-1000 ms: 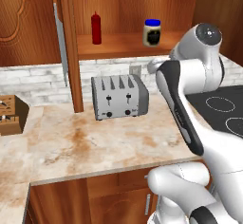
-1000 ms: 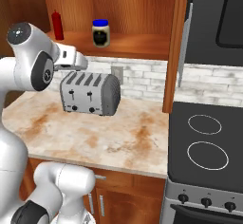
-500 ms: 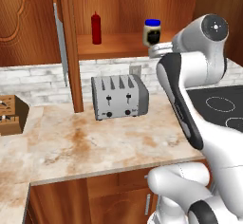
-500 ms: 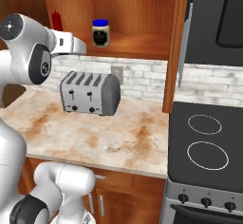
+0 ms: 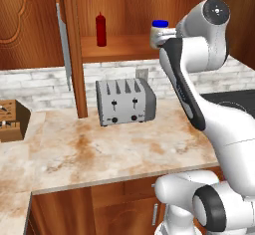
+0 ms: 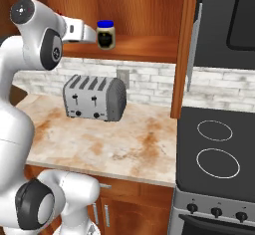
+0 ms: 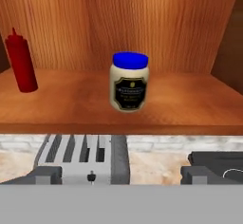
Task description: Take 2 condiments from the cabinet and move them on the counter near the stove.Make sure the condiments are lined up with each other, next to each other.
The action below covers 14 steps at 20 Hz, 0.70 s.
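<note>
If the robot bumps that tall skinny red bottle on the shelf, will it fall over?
Probably, yes. The red bottle is tall and slim on a small base, so a sideways bump would likely tip it. Its round body might then roll along the shelf. The squat jar beside it looks steadier.

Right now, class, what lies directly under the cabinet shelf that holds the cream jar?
Below the shelf carrying the cream jar stands a silver toaster on the mottled counter, before a pale brick wall. The wall directly behind the toaster is covered.

Glossy white arm with dark rounded joints.
</note>
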{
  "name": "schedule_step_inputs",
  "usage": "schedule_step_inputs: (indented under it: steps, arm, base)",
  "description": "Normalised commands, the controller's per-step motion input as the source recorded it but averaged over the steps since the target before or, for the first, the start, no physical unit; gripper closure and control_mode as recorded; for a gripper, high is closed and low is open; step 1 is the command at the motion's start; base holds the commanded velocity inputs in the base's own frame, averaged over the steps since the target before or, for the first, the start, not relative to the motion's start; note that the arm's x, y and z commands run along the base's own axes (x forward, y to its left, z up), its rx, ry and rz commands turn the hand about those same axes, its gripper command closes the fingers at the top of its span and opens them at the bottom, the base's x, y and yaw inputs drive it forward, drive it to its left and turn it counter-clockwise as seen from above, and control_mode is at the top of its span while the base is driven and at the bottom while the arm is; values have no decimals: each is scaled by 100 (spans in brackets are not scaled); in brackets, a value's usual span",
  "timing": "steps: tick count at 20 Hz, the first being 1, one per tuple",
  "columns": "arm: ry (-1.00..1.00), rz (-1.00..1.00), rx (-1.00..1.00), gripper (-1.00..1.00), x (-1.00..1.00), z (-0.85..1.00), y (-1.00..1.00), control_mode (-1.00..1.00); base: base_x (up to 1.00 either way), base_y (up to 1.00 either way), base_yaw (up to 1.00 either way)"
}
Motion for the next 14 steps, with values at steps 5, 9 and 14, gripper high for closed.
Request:
schedule_step_inputs:
  steps: [5, 9, 14]
  arm:
    - [-5, -10, 0, -100, 52, 11, 0, -100]
    - [-4, -10, 0, -100, 52, 8, 0, -100]
    - [-4, -5, 2, -100, 48, 4, -2, -100]
  base:
    - [0, 0, 0]
    - [0, 0, 0]
    - [0, 0, 0]
